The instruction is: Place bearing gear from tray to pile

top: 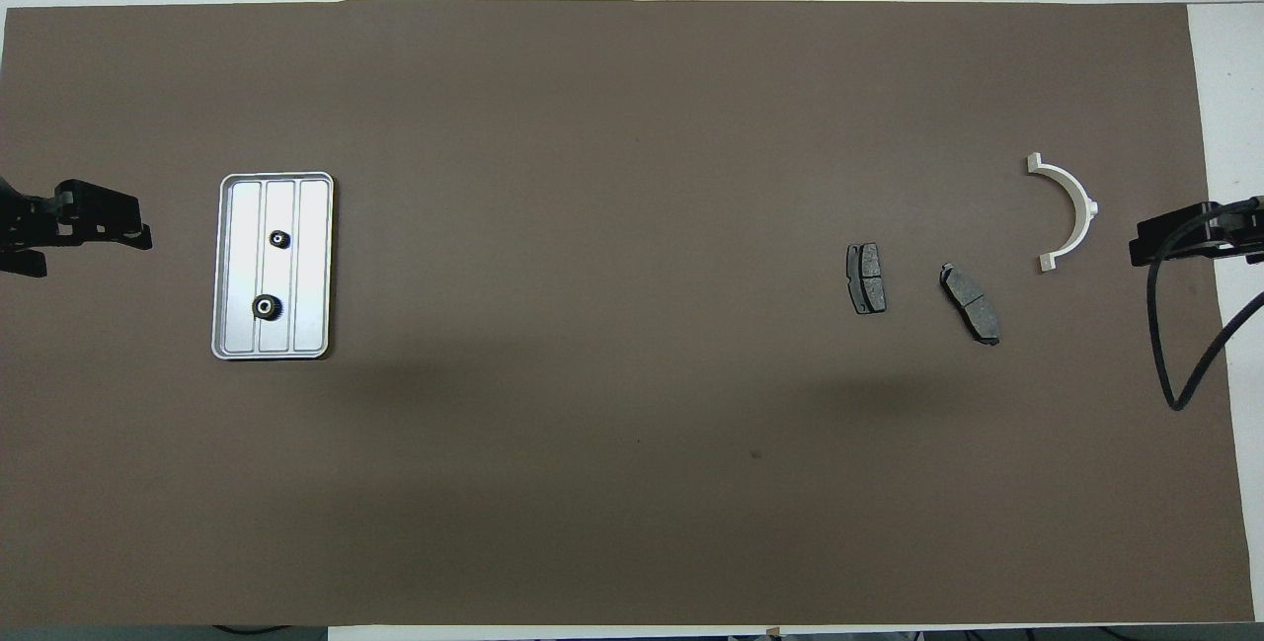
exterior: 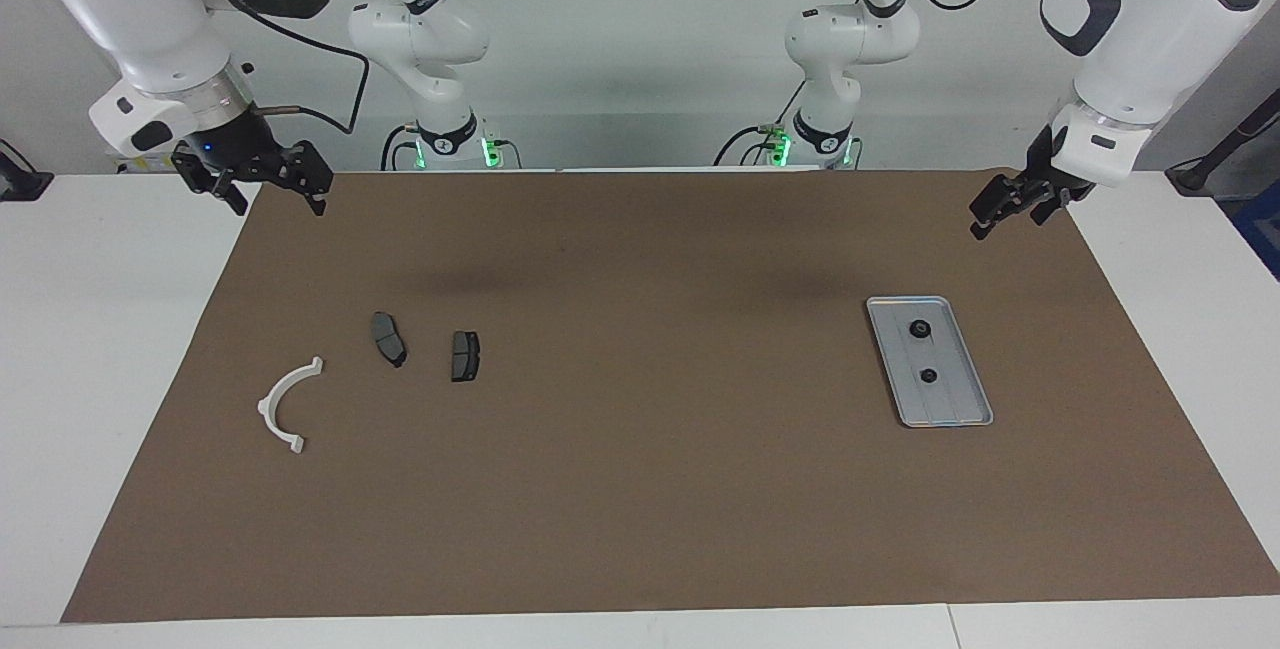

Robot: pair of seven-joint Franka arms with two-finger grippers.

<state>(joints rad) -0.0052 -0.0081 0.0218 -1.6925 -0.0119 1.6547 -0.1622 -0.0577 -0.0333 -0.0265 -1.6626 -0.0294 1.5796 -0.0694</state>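
Fingers of both grippers stand released and empty. From the facing view, the left gripper [exterior: 1015, 204] hangs over the brown mat's edge near the tray [exterior: 968, 409], and the right gripper [exterior: 262, 181] waits over the mat corner at its own end. Two bearing gears [exterior: 919, 330] [exterior: 928, 375] lie in the tray, well apart from the pile: two brake pads [exterior: 388, 339] [exterior: 464, 356] and a white bracket [exterior: 283, 405].

From overhead, both gears [top: 280, 239] [top: 265, 305] sit in the tray's [top: 227, 266] middle channel (neither touched), and the table holds no gear by the pads [top: 866, 278] [top: 971, 303] or the bracket [top: 1074, 211]. Nothing is done yet, I judge; reaching, grasping, carrying and placing all remain.
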